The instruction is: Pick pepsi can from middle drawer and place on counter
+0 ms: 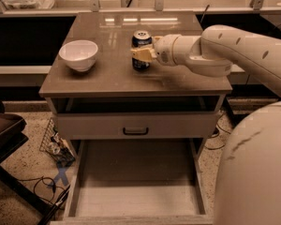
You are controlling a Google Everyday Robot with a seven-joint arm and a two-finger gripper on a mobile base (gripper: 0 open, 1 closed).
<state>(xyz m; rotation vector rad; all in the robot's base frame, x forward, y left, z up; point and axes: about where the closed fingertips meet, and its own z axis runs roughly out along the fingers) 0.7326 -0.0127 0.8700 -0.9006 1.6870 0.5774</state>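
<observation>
The pepsi can [141,41], dark blue with a silver top, stands upright on the counter [107,76], right of its middle. My gripper [141,55] reaches in from the right and its pale fingers [139,54] are opening around the can's body. The can's base looks level with the counter top. The middle drawer [136,186] is pulled out below, at the bottom of the view, and its flat grey floor is bare.
A white bowl [78,54] sits on the counter's left side. A closed grey drawer front with a dark handle [135,131] is above the open drawer. Cables and clutter [54,146] lie on the floor left. A dark object [4,130] is at far left.
</observation>
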